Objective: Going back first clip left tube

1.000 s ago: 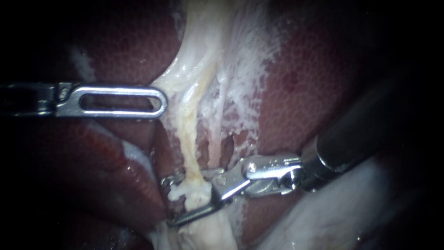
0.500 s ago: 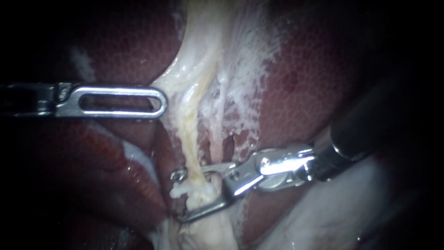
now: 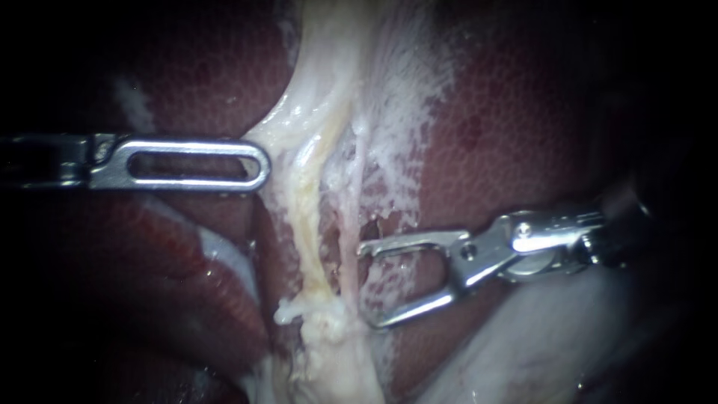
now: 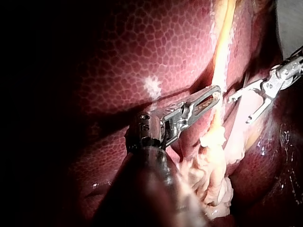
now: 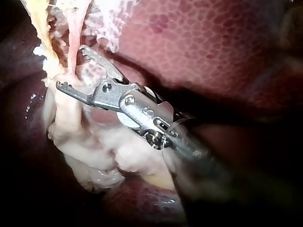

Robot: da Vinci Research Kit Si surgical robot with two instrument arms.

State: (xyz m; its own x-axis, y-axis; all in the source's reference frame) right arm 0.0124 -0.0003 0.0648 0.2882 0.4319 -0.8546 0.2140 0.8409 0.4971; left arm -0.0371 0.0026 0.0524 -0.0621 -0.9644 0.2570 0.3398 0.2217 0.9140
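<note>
Two tubes run down the pale strip of tissue between the liver lobes: a yellowish left tube [image 3: 303, 217] and a thinner pinkish right tube [image 3: 350, 247]. I see a white clip low on the left tube and none on the right. My right instrument [image 3: 366, 286] stands just right of the tubes, with its jaws open, empty and clear of the tissue. The wrist views show it the same way [image 4: 239, 109] [image 5: 71, 67]. My left instrument [image 3: 263, 164] has its slotted jaws shut on the pale tissue edge beside the left tube, drawing it sideways [image 4: 215, 93].
Dark red liver [image 3: 508, 127] lies on both sides of the strip. The tubes end in a lumpy pale mass [image 3: 329, 352]. Smooth whitish tissue [image 3: 538, 352] lies under the right instrument's shaft.
My right instrument's open jaws, which straddled the left tube low down, have pulled back to the right and slightly up, off the tubes. The left instrument has not moved.
</note>
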